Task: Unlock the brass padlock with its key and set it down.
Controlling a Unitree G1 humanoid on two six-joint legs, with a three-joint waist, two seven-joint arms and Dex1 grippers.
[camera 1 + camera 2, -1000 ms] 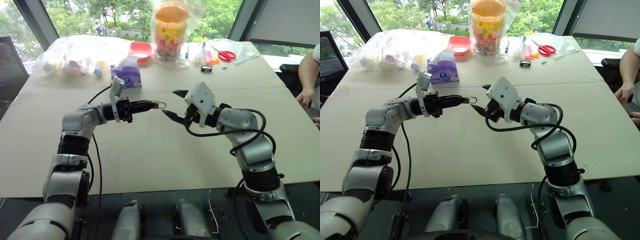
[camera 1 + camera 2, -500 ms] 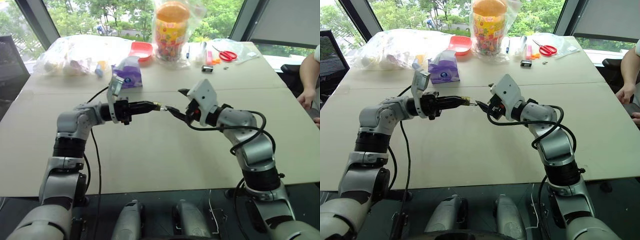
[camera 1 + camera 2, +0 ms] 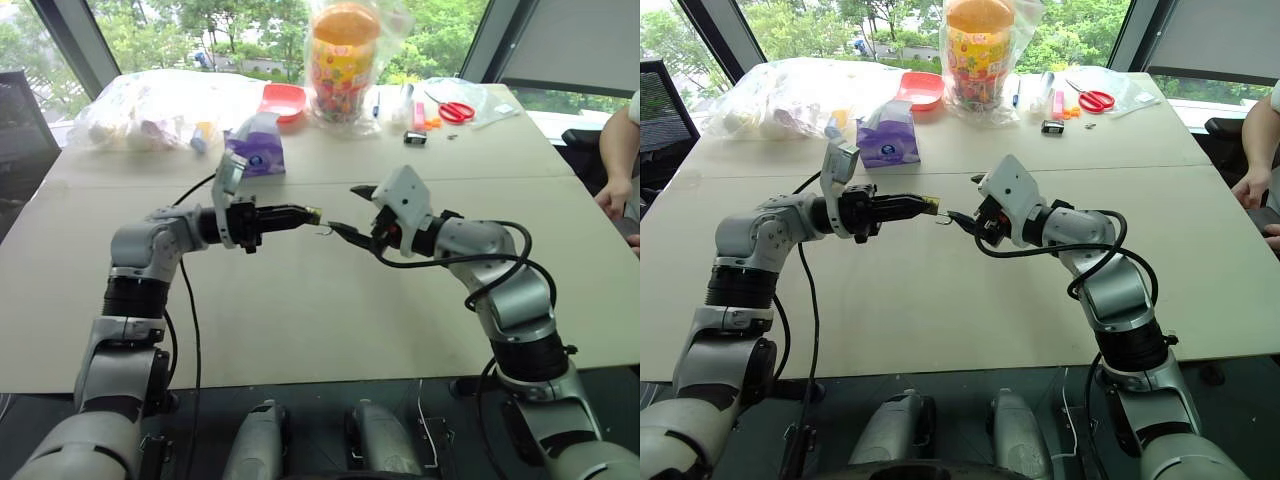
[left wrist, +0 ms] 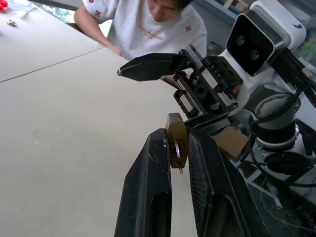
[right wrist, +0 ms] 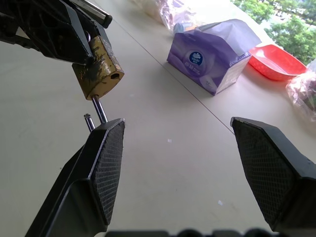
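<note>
The brass padlock [image 5: 101, 69] hangs in the air over the middle of the table [image 3: 300, 310], and my left gripper [image 4: 175, 136] is shut on its gold body [image 3: 314, 213]. Its thin silvery loop [image 5: 98, 109] points at my right gripper and shows one free end out of the body. A small silvery piece [image 4: 177, 154], which looks like the key, sits in the padlock's end facing the left wrist. My right gripper [image 5: 177, 123] is open, level with the padlock, and one of its fingers [image 5: 106, 148] sits at the loop's end.
A purple tissue box [image 3: 255, 143], a red tray [image 3: 282, 100], a bagged orange jar [image 3: 343, 55], red scissors [image 3: 455, 110] and clear plastic bags [image 3: 140, 110] line the far side. A person's hand [image 3: 610, 192] rests at the table's right edge.
My right gripper came in to the padlock's loop and then sank a little. The loop looked closed a second ago and now shows a free end. The left gripper kept hold.
</note>
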